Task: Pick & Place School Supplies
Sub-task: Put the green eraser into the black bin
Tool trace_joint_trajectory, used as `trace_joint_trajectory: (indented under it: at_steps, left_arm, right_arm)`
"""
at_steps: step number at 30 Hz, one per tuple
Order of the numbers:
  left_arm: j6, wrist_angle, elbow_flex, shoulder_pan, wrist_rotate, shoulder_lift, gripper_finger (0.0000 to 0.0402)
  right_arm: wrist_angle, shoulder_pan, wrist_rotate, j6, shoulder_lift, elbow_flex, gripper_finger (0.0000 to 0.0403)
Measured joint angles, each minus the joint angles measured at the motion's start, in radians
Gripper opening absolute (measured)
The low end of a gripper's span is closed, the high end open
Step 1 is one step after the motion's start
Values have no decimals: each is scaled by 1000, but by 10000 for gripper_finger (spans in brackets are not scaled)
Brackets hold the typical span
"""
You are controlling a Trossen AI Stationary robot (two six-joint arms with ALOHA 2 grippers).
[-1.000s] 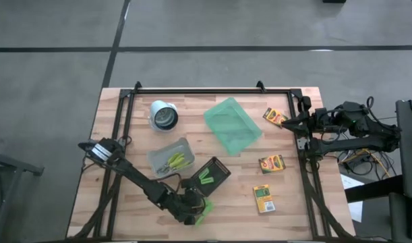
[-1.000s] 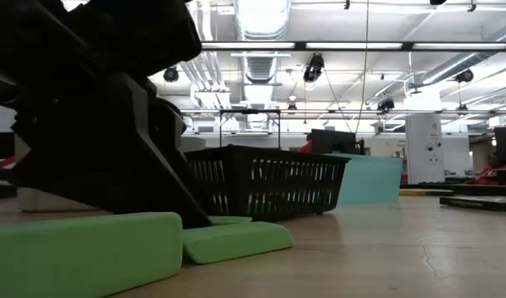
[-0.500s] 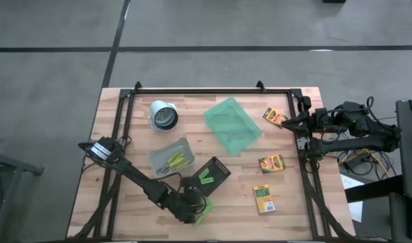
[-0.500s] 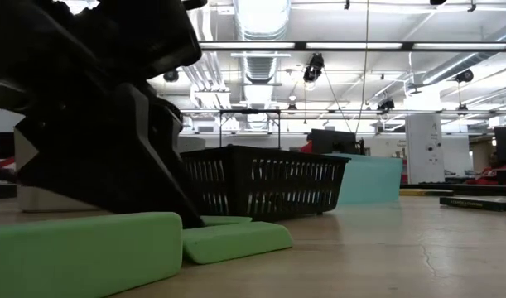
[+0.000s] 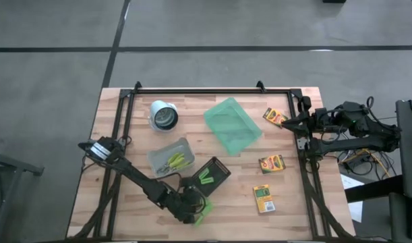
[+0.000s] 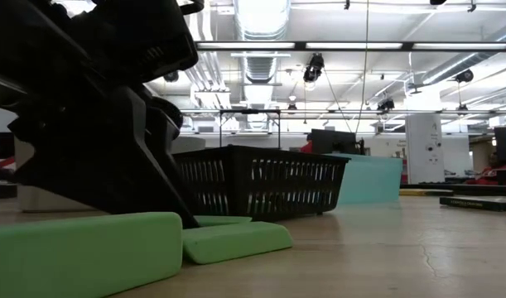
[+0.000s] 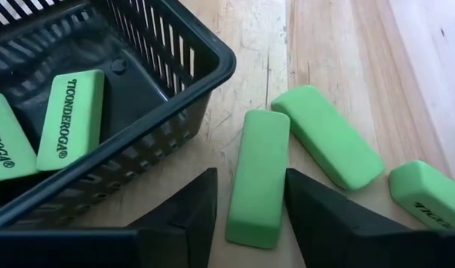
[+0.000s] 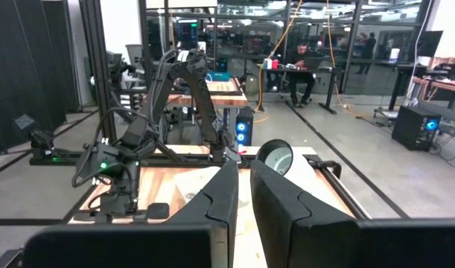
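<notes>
- Green eraser blocks (image 5: 203,210) are mostly hidden beneath the left gripper (image 5: 194,210) in the high view; crayon boxes (image 5: 271,163) lie well apart from it.
- Low view: the left arm's dark bulk hides only the left end of the black basket (image 6: 265,180).
- Left wrist view: the spread fingers (image 7: 184,216) straddle one eraser (image 7: 258,176); two more lie just beside it.
- Right wrist view: the right gripper (image 8: 243,195) is pressed nearly together, empty.

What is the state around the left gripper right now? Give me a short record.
left gripper: open, low over the table beside the black basket
green eraser: flat on the table between its fingers; contact unclear
basket erasers: two, lying inside
loose erasers: two more on the table, next to the first
right gripper: shut, empty, parked at the table's right edge
crayon boxes: three, on the table's right side
</notes>
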Motion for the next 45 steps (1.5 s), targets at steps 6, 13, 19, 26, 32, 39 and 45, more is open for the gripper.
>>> trace_joint_trajectory:
  at_steps: [6,13,19,26,32,39,45]
  left_arm:
    - [-21,0,0,0,0,0,120]
    - [-34,0,0,0,-1,0,100]
    - [-20,-4,17,0,7,-1,98]
    - [-22,-122,63,-2,34,-61,97]
    - [-102,-338,153,-2,47,-161,97]
    - [-94,-569,327,21,-34,-243,97]
    - [-143,-686,464,89,-61,-247,97]
  right_arm:
    - [0,0,0,0,0,0,36]
    - [0,0,0,0,0,0,36]
    - [0,0,0,0,0,0,36]
    - [0,0,0,0,0,0,36]
    - [0,0,0,0,0,0,36]
    - [0,0,0,0,0,0,36]
    - [0,0,0,0,0,0,36]
